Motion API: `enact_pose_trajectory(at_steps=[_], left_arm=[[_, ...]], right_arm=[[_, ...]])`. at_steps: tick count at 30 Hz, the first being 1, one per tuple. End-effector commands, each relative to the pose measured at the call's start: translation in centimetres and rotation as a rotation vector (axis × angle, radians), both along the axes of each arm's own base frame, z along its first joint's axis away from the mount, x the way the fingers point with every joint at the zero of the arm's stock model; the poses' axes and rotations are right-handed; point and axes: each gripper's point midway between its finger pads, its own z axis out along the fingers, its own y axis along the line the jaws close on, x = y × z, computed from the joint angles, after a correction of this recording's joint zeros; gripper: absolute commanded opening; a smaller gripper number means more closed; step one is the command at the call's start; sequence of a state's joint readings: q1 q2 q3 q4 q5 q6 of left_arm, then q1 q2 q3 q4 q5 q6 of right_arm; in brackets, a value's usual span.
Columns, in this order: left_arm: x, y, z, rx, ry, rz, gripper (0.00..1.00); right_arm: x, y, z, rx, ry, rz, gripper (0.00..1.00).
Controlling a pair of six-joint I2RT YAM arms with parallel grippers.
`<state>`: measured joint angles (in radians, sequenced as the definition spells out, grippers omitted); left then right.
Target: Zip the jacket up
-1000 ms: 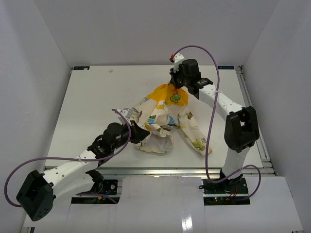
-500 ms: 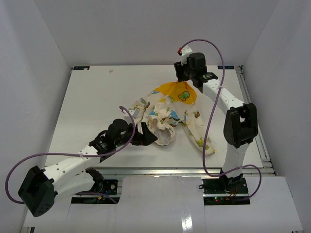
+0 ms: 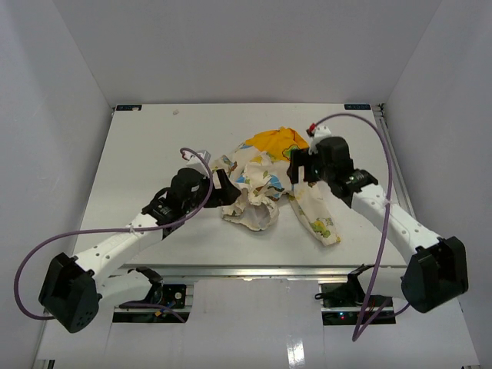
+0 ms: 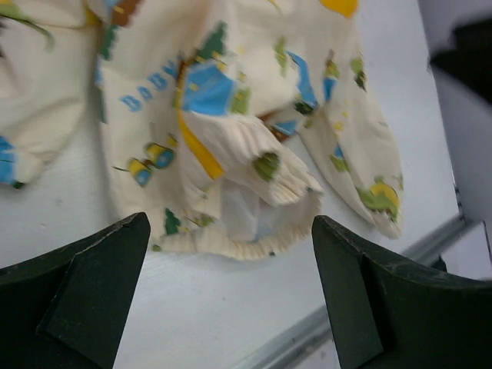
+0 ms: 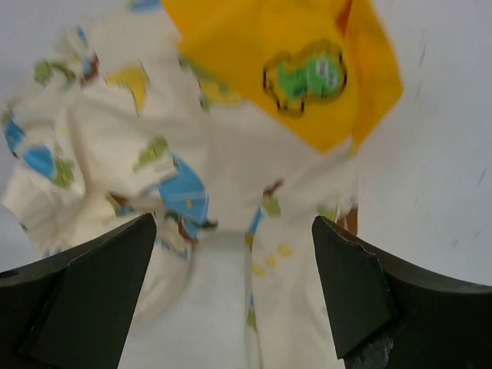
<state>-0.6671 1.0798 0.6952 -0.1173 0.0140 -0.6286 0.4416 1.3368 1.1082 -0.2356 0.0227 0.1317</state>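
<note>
The jacket (image 3: 265,184) lies crumpled mid-table, cream with little printed figures, its yellow hood (image 3: 275,141) at the far side and one sleeve (image 3: 319,219) trailing toward the near right. My left gripper (image 3: 227,189) is at its left edge, open. In the left wrist view the ribbed hem (image 4: 254,244) lies just beyond the left gripper (image 4: 231,223), with nothing between its fingers. My right gripper (image 3: 297,171) hovers open over the jacket's right side. The right wrist view looks down past this gripper (image 5: 234,223) on the jacket (image 5: 231,161) and hood (image 5: 300,69). No zipper pull shows.
The white table (image 3: 138,154) ends in a metal rail (image 3: 261,269) along the near edge. White walls close in the left, back and right sides. A purple cable loops over each arm.
Both grippers opened and let go of the jacket, which sank into a crumpled heap. The right arm swung from the far edge down over the jacket's right side. The left gripper moved a little farther back.
</note>
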Motion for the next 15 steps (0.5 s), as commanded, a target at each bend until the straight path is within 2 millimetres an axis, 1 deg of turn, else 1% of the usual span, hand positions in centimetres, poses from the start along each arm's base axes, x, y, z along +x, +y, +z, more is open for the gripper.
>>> enact_pose_trajectory(at_steps=[1,3,4,6,7,8,9,11,12,13,15], left_arm=[[4.8,4.1,-0.1,-0.035,-0.003,0.174,0.94],[6.3,5.3,-0.9,-0.057,0.020,0.202,0.91],[7.1,6.1,-0.8,-0.076,0.009,0.216,0.90],[8.3,7.6,-2.2,-0.069,0.012,0.262,0.85],[9.0,8.5,-3.7,-0.056,0.033,0.287,0.78],[9.5,8.9,-5.0,-0.054,0.046,0.289,0.68],[9.8,9.0,-6.0,-0.045,0.059,0.286,0.68],[10.4,9.1,-7.8,-0.025,0.082,0.279,0.72],[10.6,9.1,-8.3,-0.017,0.087,0.274,0.75],[10.7,9.0,-9.3,-0.005,0.104,0.265,0.77],[10.9,8.7,-10.3,0.004,0.127,0.249,0.78]], right_arm=[[-5.5,-3.1,-8.7,0.041,0.145,-0.144,0.88],[-7.0,-3.7,-9.5,0.075,0.131,-0.164,0.88],[-7.6,-4.1,-10.6,0.081,0.144,-0.181,0.88],[-8.3,-4.5,-11.2,0.110,0.125,-0.194,0.87],[-8.8,-4.7,-12.0,0.112,0.129,-0.197,0.87],[-8.5,-4.6,-11.4,0.132,0.092,-0.197,0.87],[-8.5,-4.7,-11.4,0.140,0.074,-0.200,0.87],[-8.7,-5.0,-11.7,0.149,0.046,-0.209,0.87],[-8.8,-5.2,-12.0,0.150,0.036,-0.216,0.88],[-8.8,-5.5,-12.2,0.144,0.034,-0.227,0.88],[-8.6,-5.9,-12.7,0.132,0.029,-0.249,0.88]])
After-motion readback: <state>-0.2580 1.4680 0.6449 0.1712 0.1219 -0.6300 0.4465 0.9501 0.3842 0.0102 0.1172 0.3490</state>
